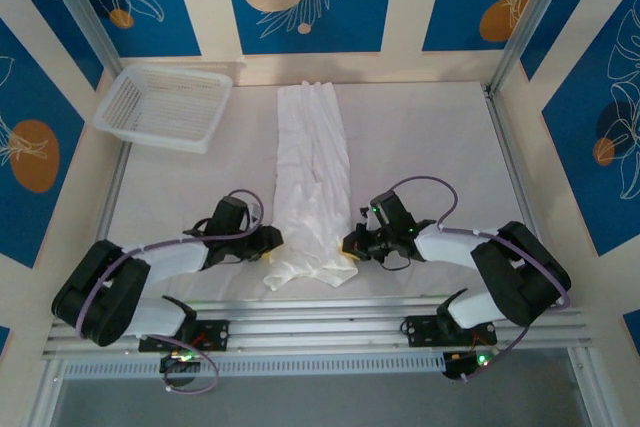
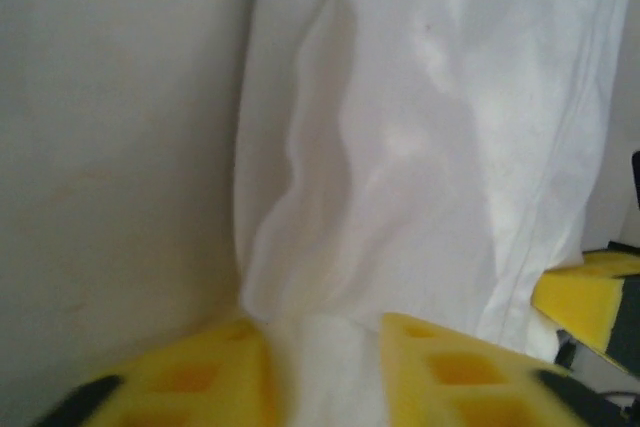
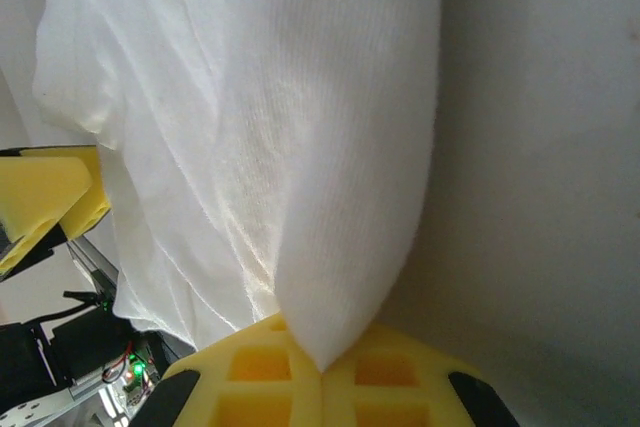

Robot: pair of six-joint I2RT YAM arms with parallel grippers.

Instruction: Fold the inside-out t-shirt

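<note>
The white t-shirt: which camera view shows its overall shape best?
The top external view: the t-shirt lies as one long narrow strip down the table, seen end to end. The left wrist view shows wrinkled cloth between the left gripper's still-open fingers; the right wrist view shows a fold pinched in the right gripper.

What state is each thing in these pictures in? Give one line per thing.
t-shirt: folded into a long narrow strip, lying flat, near end pinched only on the right side.
left gripper: partly open, closing on the t-shirt's near left edge.
right gripper: shut on the t-shirt's near right edge.
basket: upright, empty.
</note>
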